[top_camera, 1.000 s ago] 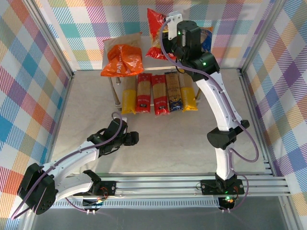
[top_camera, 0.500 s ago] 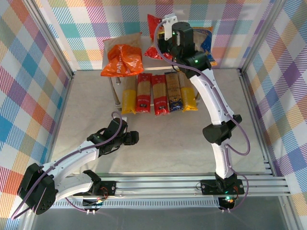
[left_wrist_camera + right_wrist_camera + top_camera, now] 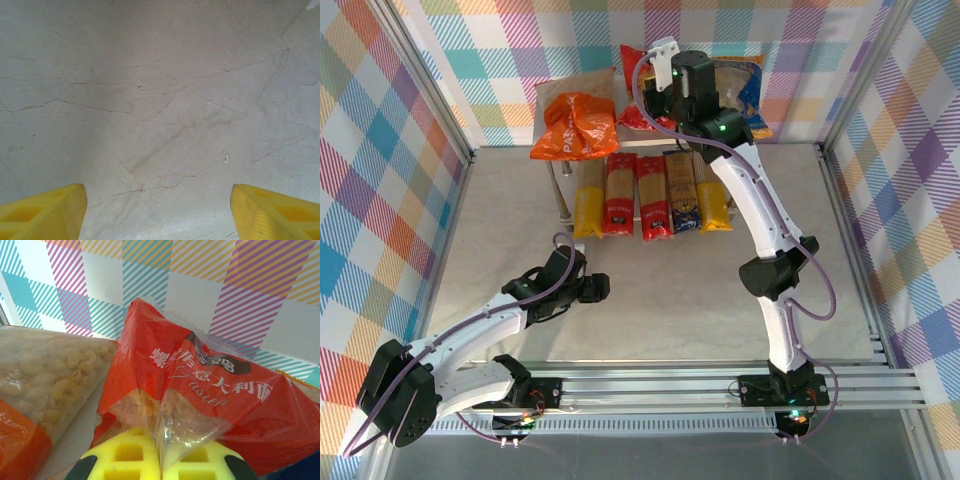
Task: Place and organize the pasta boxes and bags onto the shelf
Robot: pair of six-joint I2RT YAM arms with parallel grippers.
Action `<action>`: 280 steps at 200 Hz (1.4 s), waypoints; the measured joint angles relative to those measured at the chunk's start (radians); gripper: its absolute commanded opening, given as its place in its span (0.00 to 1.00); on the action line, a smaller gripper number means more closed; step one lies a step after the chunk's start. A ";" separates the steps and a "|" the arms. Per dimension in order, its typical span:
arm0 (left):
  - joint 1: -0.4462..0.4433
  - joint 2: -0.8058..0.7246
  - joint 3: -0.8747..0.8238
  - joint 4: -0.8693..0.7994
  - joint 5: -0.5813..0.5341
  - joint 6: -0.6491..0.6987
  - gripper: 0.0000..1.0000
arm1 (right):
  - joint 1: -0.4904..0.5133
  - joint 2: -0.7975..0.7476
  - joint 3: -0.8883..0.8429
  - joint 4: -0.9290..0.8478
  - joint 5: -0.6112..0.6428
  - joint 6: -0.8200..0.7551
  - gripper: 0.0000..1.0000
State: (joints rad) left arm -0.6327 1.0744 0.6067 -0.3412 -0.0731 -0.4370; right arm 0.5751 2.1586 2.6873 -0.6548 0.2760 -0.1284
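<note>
My right gripper (image 3: 161,460) is shut on a pinch of the clear film of the red bag (image 3: 200,385), holding it above the top plate of the shelf (image 3: 552,95). From above, the red bag (image 3: 630,90) shows just left of that gripper (image 3: 657,98), between the orange bag (image 3: 575,125) and the blue bag (image 3: 748,85), which lie on the top plate. The orange bag's macaroni window (image 3: 40,375) is close on the left. Several pasta boxes (image 3: 652,198) lie side by side on the lower board. My left gripper (image 3: 160,215) hangs open over bare table, also seen from above (image 3: 595,288).
Checkered walls and metal frame posts (image 3: 440,110) close in the back and sides. A rail (image 3: 670,385) runs along the near edge. The marbled table (image 3: 670,290) lies between the shelf and the arm bases.
The right arm has swung left and slightly down over the shelf top, carrying the red bag toward the orange bag. The left arm has stayed still.
</note>
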 measured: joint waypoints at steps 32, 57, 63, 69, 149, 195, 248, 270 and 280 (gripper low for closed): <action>0.000 0.005 0.000 0.000 0.000 0.000 0.76 | 0.000 0.000 0.000 0.001 0.000 -0.009 0.30; 0.000 0.010 0.000 0.000 0.000 0.000 0.76 | 0.000 0.001 0.000 0.010 0.000 -0.020 0.48; 0.000 0.010 0.000 0.000 0.000 0.000 0.76 | 0.000 0.001 0.000 0.013 0.000 -0.021 0.50; 0.000 0.010 0.000 0.000 0.000 0.000 0.76 | 0.000 0.001 0.000 0.013 0.000 -0.019 0.53; 0.000 0.013 0.000 0.001 0.000 0.000 0.76 | -0.001 -0.007 0.000 0.014 -0.025 -0.006 0.68; 0.000 0.012 0.006 0.000 0.000 0.000 0.76 | -0.001 -0.093 -0.035 0.003 -0.061 0.043 0.66; 0.000 -0.005 0.008 -0.001 -0.011 0.000 0.76 | -0.001 -0.212 -0.085 0.006 -0.044 0.066 0.15; 0.000 -0.019 0.008 -0.005 -0.017 0.003 0.76 | -0.001 -0.219 -0.117 -0.003 -0.019 0.068 0.08; 0.000 -0.030 0.008 -0.012 -0.019 0.004 0.76 | -0.001 -0.218 -0.140 -0.014 -0.006 0.068 0.06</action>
State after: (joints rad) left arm -0.6327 1.0447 0.6144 -0.3531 -0.0921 -0.4332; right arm 0.5743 1.9408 2.5473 -0.6693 0.2699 -0.0605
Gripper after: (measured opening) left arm 0.758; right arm 0.082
